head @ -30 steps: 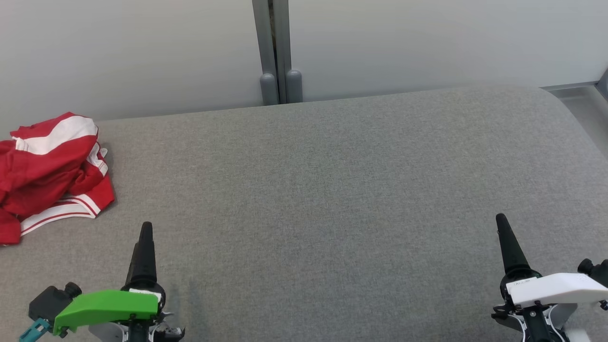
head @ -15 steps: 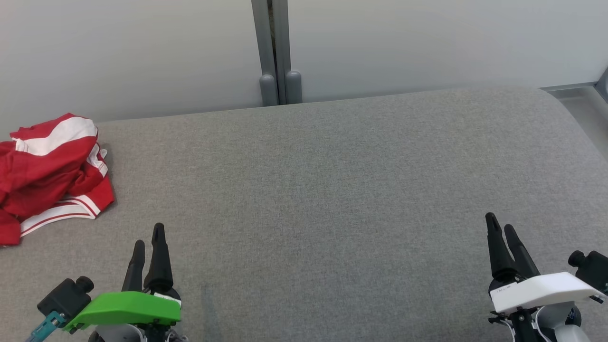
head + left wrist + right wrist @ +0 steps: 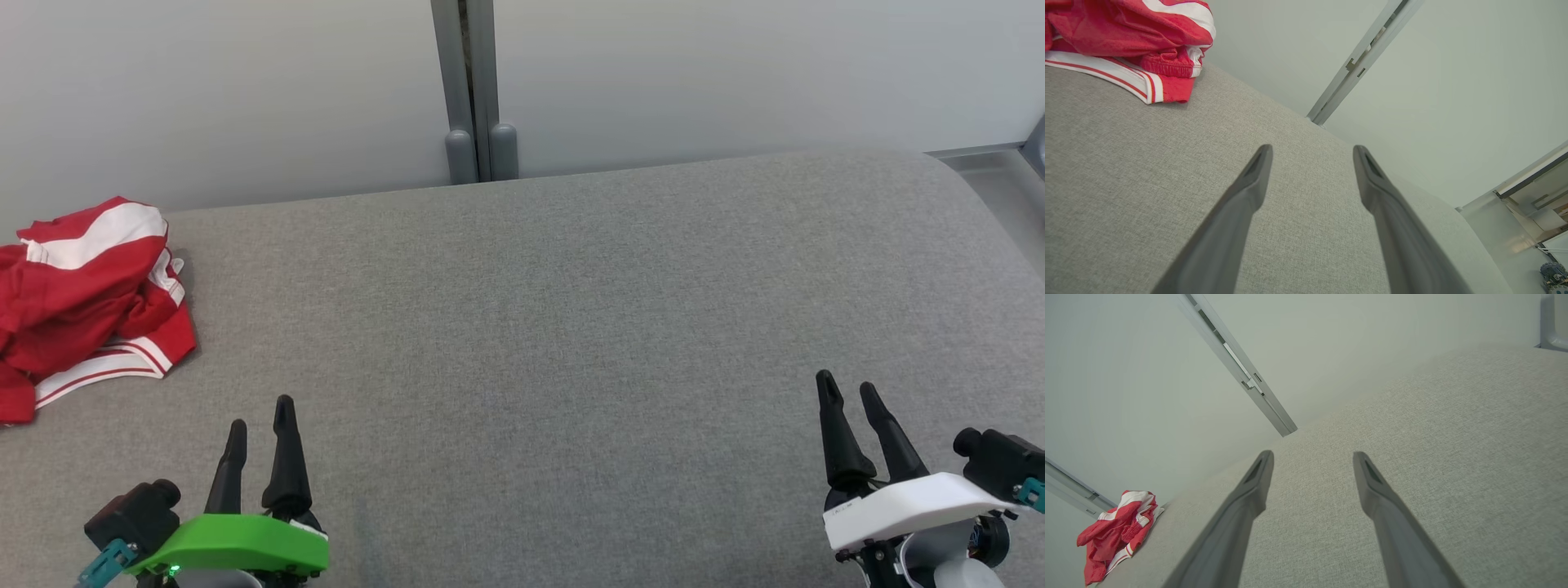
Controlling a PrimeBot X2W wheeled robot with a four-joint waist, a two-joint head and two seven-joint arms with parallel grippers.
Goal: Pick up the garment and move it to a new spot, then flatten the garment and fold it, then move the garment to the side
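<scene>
- Over the last second both tools have turned at the wrist: the left gripper [image 3: 261, 412] under its green plastic cover [image 3: 237, 543] and the right gripper [image 3: 847, 382] under its white plastic cover [image 3: 906, 500] showed one dark finger edge-on, and now show two, spread wide and holding nothing
- Both have drawn back slightly toward the robot
- The crumpled red garment with white stripes [image 3: 82, 294] has not moved; it lies ahead of the left gripper and off to its left, well apart, and much further from the right one, on the grey woven fabric surface [image 3: 531, 327]
- I judge the pick-up not yet begun, with the left arm nearer for the reach
- A small mark [image 3: 841, 507] on the white cover's edge is too small to read; no other writing is legible
</scene>
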